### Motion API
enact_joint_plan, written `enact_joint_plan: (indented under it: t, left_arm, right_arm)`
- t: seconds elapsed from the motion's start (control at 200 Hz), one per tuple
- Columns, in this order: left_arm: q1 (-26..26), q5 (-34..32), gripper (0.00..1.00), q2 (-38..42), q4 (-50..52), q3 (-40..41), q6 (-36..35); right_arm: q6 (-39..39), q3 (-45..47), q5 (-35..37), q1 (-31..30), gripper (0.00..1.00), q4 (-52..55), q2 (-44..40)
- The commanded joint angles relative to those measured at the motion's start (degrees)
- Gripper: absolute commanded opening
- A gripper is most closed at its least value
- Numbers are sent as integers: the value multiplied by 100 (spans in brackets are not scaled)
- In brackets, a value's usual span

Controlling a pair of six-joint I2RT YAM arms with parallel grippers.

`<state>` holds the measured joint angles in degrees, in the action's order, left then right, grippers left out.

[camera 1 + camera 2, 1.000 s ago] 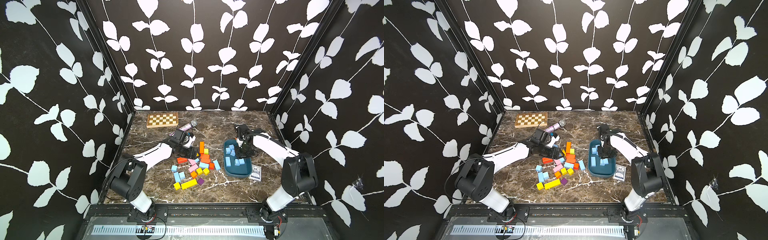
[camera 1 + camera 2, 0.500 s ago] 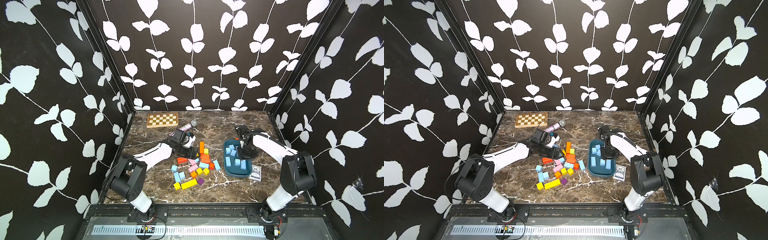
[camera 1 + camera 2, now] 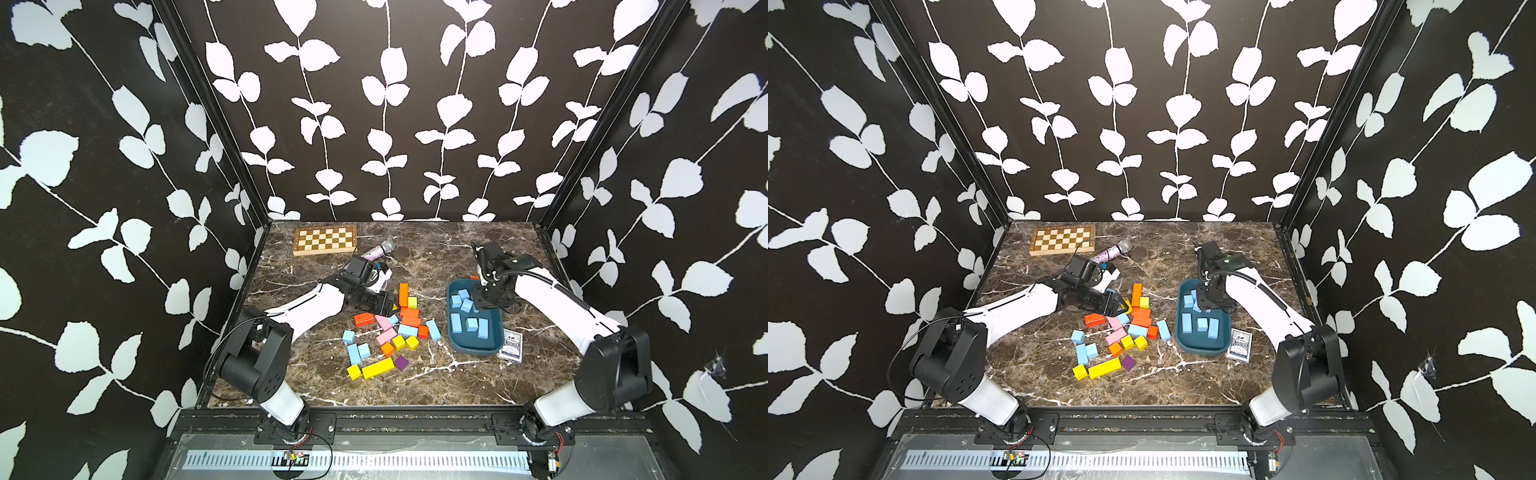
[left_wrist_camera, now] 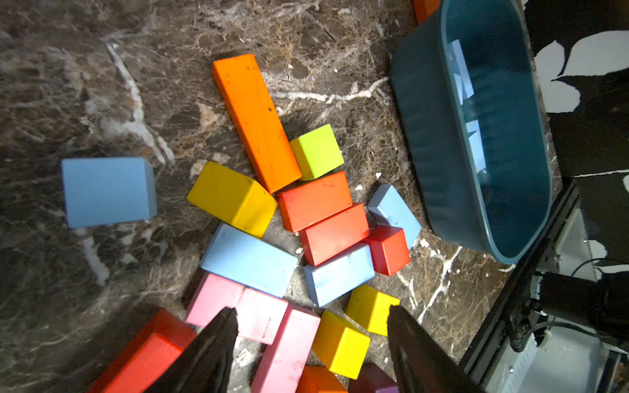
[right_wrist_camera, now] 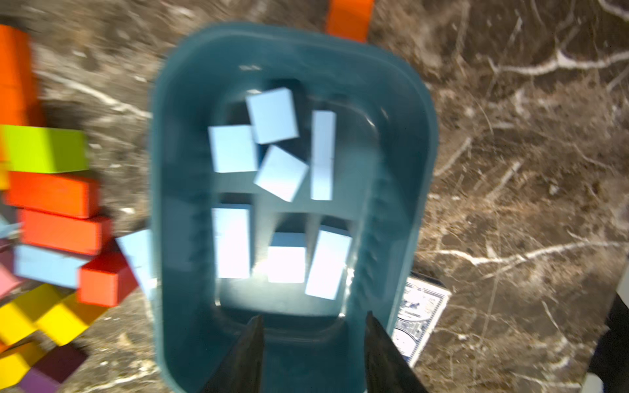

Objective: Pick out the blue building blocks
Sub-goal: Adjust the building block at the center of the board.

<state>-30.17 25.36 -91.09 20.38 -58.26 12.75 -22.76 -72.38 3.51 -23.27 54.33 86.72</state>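
Several blue building blocks lie inside the dark teal tray at the right. More blue blocks are scattered in the mixed pile at the centre, including a bar and a lone block. My left gripper hangs open over the pile's pink and yellow blocks, holding nothing; in a top view it sits at the pile's far-left edge. My right gripper is open and empty above the tray; in a top view it is over the tray's far end.
Orange, red, pink, yellow and purple blocks make up the pile, with a long orange bar at its far side. A chessboard and a glittery microphone lie at the back. A card deck rests by the tray's near right corner.
My right gripper's jaws have parted over the tray, and it has shifted slightly. The left arm has hardly moved.
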Motion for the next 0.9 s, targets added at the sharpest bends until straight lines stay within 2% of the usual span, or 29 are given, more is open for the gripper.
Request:
enact_joint_plan:
  t: [0.0,0.255,0.51,0.895]
  left_arm:
    - [69,-180,72,104,259,-137,-221]
    - [495,-216,72,305,264,61,-129]
    - [894,-592,72,477,467,340,-30]
    - [961,-910,72,469,625,539,8]
  right_arm:
    - [-183,-157,-155,-280,46,-447,-72]
    - [-204,-669,-160,-869,46,-848,280]
    - [-195,-919,-276,-1123,46,-1060,588]
    - [-291,-896,-403,-1342,46,-1358,713]
